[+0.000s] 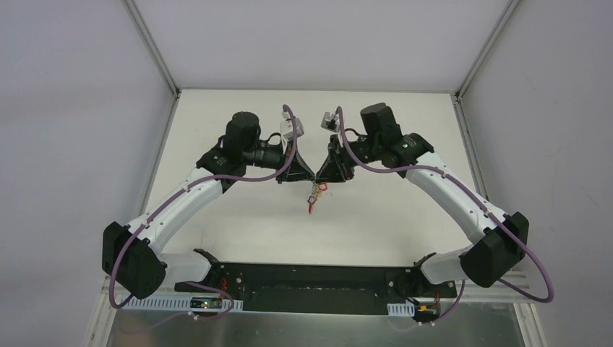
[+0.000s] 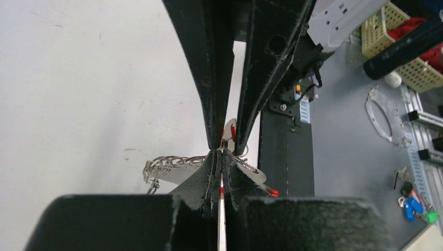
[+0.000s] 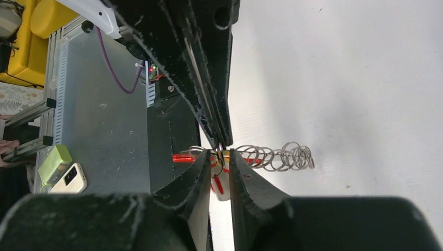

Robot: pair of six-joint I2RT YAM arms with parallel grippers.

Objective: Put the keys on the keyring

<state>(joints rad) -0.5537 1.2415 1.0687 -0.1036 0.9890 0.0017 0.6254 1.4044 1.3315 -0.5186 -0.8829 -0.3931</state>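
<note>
Keyring [image 1: 316,188]: centre of the top view, over the bench [image 1: 238,116], where both tips meet. A chain [image 3: 277,156] hangs down.
Key [image 2: 221,192]: edge-on, long axis vertical in frame, pinched tight in the left end effector [image 2: 220,157].
Right end effector [image 3: 219,156]: slightly open, seemingly at the ring.
Step, we judge: threading. Next, the key's hole must meet the ring's end.

White table [image 1: 238,238] (lightly scuffed); silver ring chain [image 3: 271,156] hanging above it.
</note>
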